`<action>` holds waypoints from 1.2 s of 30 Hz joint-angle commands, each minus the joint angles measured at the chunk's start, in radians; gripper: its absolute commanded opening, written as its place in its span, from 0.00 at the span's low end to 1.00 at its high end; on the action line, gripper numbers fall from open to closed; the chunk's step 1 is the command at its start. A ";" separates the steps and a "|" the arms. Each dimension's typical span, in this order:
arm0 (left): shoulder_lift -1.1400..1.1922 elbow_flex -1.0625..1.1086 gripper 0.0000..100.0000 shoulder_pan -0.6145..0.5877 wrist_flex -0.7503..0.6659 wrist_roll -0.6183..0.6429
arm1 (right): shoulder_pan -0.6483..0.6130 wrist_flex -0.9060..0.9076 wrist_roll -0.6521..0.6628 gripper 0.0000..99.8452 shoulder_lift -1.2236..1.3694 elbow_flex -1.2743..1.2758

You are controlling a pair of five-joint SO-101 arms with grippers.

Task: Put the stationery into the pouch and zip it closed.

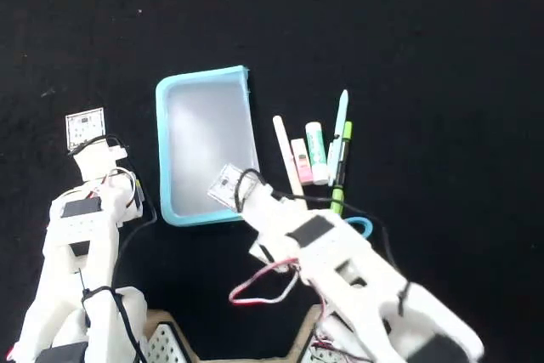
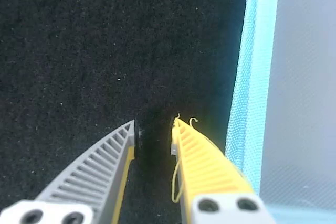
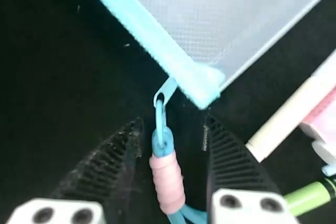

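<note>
Pouch [image 1: 204, 138], translucent with a light blue border, lies flat on the black tabletop [image 1: 442, 82]. From above, the right hand [image 1: 253, 206] sits at one pouch corner. The stationery [image 1: 316, 152], made up of pens, a marker, a glue stick and an eraser, lies in a row just off that hand's side, outside the pouch.

Left wrist view: the left hand [image 2: 154, 129] is low over bare tabletop, with a narrow gap between its fingers and nothing grasped. The pouch's blue edge runs just beside its yellow finger [image 2: 205, 166].

Right wrist view: the right hand is released, its dark fingers [image 3: 113, 156] spread either side of the zip pull [image 3: 160, 124], a blue cord carrying a pink bead [image 3: 168, 179]. The cord lies between the fingers, not yet pinched, and leads straight ahead to the slider at the pouch corner. A white pen [image 3: 291, 111] lies close beside one finger.

The step looks like taking the pull to work the zip. The hand should probably close on the bead, centred so neither finger catches the pen. It should then draw along the line of the blue zip band rather than upward, or the light pouch will likely slide. The left hand seems well placed to press the edge down as an anchor. I cannot tell whether the zip is open or shut.
</note>
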 commanded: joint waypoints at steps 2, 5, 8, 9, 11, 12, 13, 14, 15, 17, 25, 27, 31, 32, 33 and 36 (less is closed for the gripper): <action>-0.008 -0.012 0.12 -0.001 -0.017 0.002 | -0.006 -0.014 -0.012 0.17 0.177 -0.142; -0.008 -0.012 0.12 -0.001 -0.017 0.002 | -0.006 -0.014 -0.011 0.15 0.199 -0.153; -0.008 -0.012 0.12 -0.001 -0.017 0.002 | -0.006 -0.020 -0.011 0.01 0.200 -0.153; -0.008 -0.012 0.12 -0.001 -0.017 0.002 | -0.005 -0.020 -0.011 0.02 0.200 -0.153; -0.008 -0.012 0.12 0.001 -0.017 0.002 | 0.005 -0.021 -0.011 0.01 0.199 -0.154; -0.008 -0.012 0.12 0.001 -0.017 0.002 | 0.025 -0.020 -0.011 0.01 0.197 -0.162; -0.009 -0.016 0.12 0.002 -0.017 0.002 | 0.044 -0.021 -0.011 0.01 0.191 -0.177; -0.009 -0.024 0.12 0.005 -0.017 0.002 | 0.064 -0.014 -0.011 0.01 0.179 -0.193; -0.009 -0.042 0.12 0.008 -0.017 0.002 | 0.083 -0.009 -0.011 0.01 0.162 -0.209; -0.009 -0.111 0.12 0.013 -0.009 0.002 | 0.104 0.011 -0.003 0.01 0.116 -0.248; 0.002 -0.249 0.12 0.165 -0.014 -0.028 | 0.104 0.037 -0.003 0.01 -0.081 -0.360; 0.006 -0.223 0.12 0.202 -0.020 -0.029 | 0.104 0.035 -0.002 0.01 -0.116 -0.380; 0.052 -0.117 0.12 0.245 -0.164 -0.032 | 0.071 0.034 -0.002 0.01 -0.156 -0.437; 0.069 -0.091 0.12 0.245 -0.207 -0.032 | 0.058 0.034 -0.002 0.01 -0.160 -0.453; 0.081 -0.070 0.12 0.239 -0.245 -0.032 | 0.044 0.034 -0.002 0.01 -0.165 -0.472; 0.107 -0.033 0.12 0.203 -0.304 -0.029 | 0.026 0.009 -0.008 0.01 -0.166 -0.519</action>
